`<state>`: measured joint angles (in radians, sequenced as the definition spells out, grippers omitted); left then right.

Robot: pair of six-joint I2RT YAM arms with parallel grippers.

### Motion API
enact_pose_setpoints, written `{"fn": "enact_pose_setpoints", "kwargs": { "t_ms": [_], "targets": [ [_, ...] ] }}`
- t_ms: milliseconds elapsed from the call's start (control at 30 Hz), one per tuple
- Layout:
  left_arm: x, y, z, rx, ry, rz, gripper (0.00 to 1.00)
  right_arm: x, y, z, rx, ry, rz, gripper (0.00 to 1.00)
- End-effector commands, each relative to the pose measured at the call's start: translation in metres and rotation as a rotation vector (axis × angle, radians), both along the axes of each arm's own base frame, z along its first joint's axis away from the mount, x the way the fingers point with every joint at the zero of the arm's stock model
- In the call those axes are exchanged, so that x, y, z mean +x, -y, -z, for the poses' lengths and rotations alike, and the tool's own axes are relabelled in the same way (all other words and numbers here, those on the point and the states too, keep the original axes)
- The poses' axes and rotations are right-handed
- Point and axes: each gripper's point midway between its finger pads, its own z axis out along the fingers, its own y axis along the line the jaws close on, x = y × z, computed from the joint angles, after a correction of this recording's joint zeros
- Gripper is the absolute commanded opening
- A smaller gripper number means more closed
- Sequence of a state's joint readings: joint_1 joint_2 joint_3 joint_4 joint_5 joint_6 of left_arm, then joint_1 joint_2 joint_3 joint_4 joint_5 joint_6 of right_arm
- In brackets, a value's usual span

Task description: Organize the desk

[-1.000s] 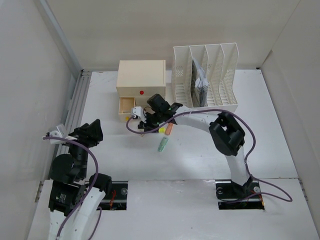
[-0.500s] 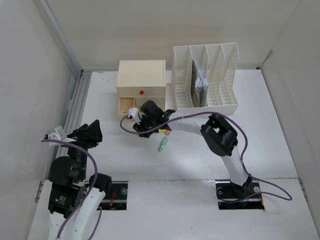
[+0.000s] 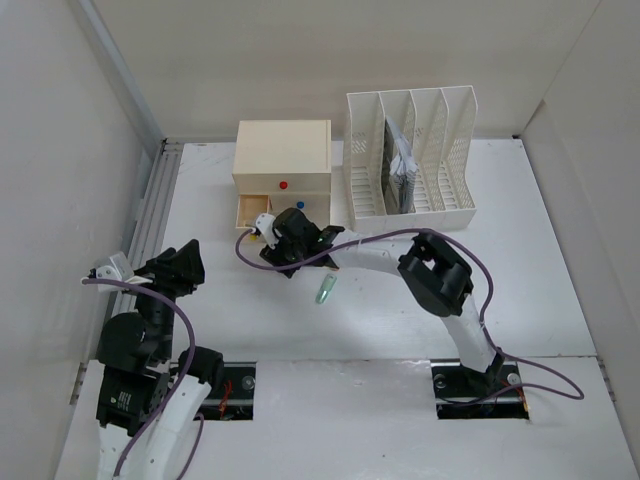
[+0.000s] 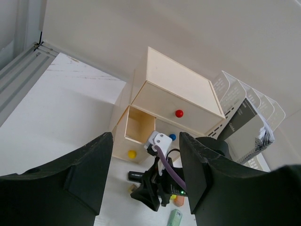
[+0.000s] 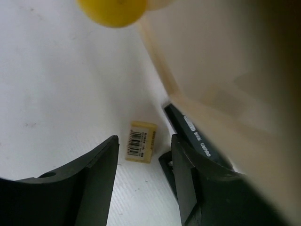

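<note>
The white desk (image 3: 400,320) carries a cream drawer box (image 3: 283,165) with its lower left drawer (image 3: 251,210) pulled open. My right gripper (image 3: 277,250) is open and low over the desk just in front of that drawer. In the right wrist view (image 5: 145,137) a small yellow eraser (image 5: 139,142) with a barcode lies between its fingers, not held. A black marker (image 5: 197,139) lies beside the right finger against the box. My left gripper (image 3: 180,265) is open and empty, raised at the front left (image 4: 146,139).
A white slotted file rack (image 3: 410,150) holding papers stands to the right of the box. A green eraser (image 3: 325,290) lies on the desk near the right arm. An orange piece (image 4: 179,200) shows under the right wrist. Pale walls close in the left and back.
My right gripper has moved left along the box front to the open drawer, and the arm now covers the orange and yellow pieces in the top view. The left arm has barely moved.
</note>
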<state>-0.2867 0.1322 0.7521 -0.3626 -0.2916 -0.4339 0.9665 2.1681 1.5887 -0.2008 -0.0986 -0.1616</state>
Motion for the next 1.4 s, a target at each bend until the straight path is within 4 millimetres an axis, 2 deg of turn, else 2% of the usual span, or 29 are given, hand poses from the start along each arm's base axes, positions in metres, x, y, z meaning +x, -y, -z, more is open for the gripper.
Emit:
{"fn": "enact_pose_setpoints", "kwargs": {
  "t_ms": [0,200,267,333,467,633,667,700,800,900,933,1067,1100,1167,1367],
  "targets": [
    [-0.002,0.001,-0.012,-0.002,0.053,0.008,0.56,0.017,-0.007,-0.016,0.041,0.063,0.073,0.54],
    [-0.002,0.001,-0.012,-0.002,0.053,0.008,0.56,0.02,-0.005,-0.014,0.035,0.072,0.098,0.54],
    [-0.002,0.001,-0.012,-0.002,0.053,0.008,0.56,0.012,-0.005,-0.005,0.022,0.056,0.081,0.54],
    [-0.002,0.001,-0.012,-0.002,0.053,0.008,0.56,0.012,-0.005,-0.005,0.022,0.056,0.081,0.54],
    [-0.002,0.001,-0.012,-0.002,0.053,0.008,0.56,0.0,-0.007,0.003,0.005,0.045,0.061,0.54],
    [-0.002,0.001,-0.012,-0.002,0.053,0.008,0.56,-0.013,0.006,0.015,-0.024,0.026,0.065,0.54],
    [-0.002,0.001,-0.012,-0.002,0.053,0.008,0.56,-0.01,0.005,0.007,-0.011,0.044,0.074,0.54],
    [-0.002,0.001,-0.012,-0.002,0.053,0.008,0.56,-0.012,0.008,0.012,-0.022,0.038,0.074,0.54],
    [-0.002,0.001,-0.012,-0.002,0.053,0.008,0.56,-0.009,0.01,0.007,-0.019,0.049,0.098,0.54],
    [-0.002,0.001,-0.012,-0.002,0.053,0.008,0.56,-0.011,0.016,0.015,-0.039,0.045,0.104,0.54],
    [-0.002,0.001,-0.012,-0.002,0.053,0.008,0.56,-0.01,0.015,0.009,-0.03,0.05,0.105,0.54],
    [-0.002,0.001,-0.012,-0.002,0.053,0.008,0.56,-0.012,0.026,0.017,-0.063,0.057,0.112,0.54],
    [-0.002,0.001,-0.012,-0.002,0.053,0.008,0.56,-0.01,0.026,0.012,-0.062,0.072,0.113,0.54],
    [-0.002,0.001,-0.012,-0.002,0.053,0.008,0.56,-0.014,0.033,0.019,-0.09,0.057,0.111,0.54],
    [-0.002,0.001,-0.012,-0.002,0.053,0.008,0.56,-0.019,0.029,0.019,-0.075,0.035,0.086,0.53]
  ]
}}
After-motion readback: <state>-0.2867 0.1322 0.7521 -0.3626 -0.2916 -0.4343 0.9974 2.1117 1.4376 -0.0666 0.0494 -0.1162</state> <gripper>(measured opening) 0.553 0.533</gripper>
